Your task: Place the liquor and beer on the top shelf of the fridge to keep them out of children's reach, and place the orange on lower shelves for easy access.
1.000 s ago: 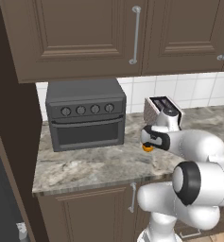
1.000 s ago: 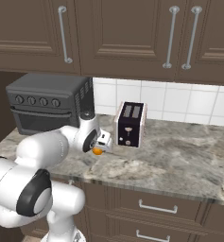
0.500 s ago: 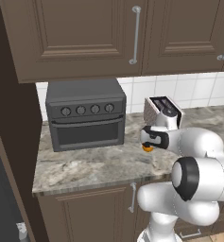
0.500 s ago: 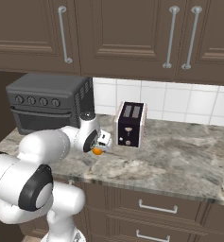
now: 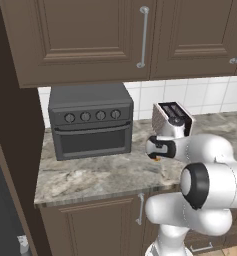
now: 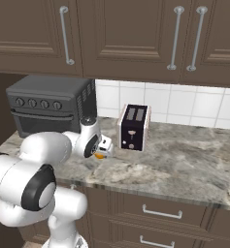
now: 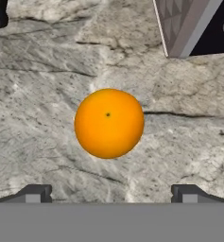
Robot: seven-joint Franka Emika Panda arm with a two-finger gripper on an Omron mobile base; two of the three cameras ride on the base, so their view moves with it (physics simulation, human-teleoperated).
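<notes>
The orange (image 7: 108,123) is a small bright ball lying on the marbled counter (image 7: 42,94). It sits centred between and ahead of my gripper (image 7: 111,194), whose two dark fingertips (image 7: 35,193) stand wide apart and touch nothing. My hand hangs just above the fruit, and my gripper (image 5: 158,153) is open. A sliver of the orange (image 5: 157,158) peeks out under the hand, and the orange (image 6: 100,155) also shows below my gripper (image 6: 103,147). The liquor, the beer and the fridge shelves are out of view.
A dark toaster (image 6: 134,127) stands just right of the orange, its corner (image 7: 189,28) close by. A dark grey toaster oven (image 5: 91,125) sits at the counter's left end. Brown wall cabinets (image 5: 90,35) hang overhead. The counter's front edge (image 5: 90,197) is near.
</notes>
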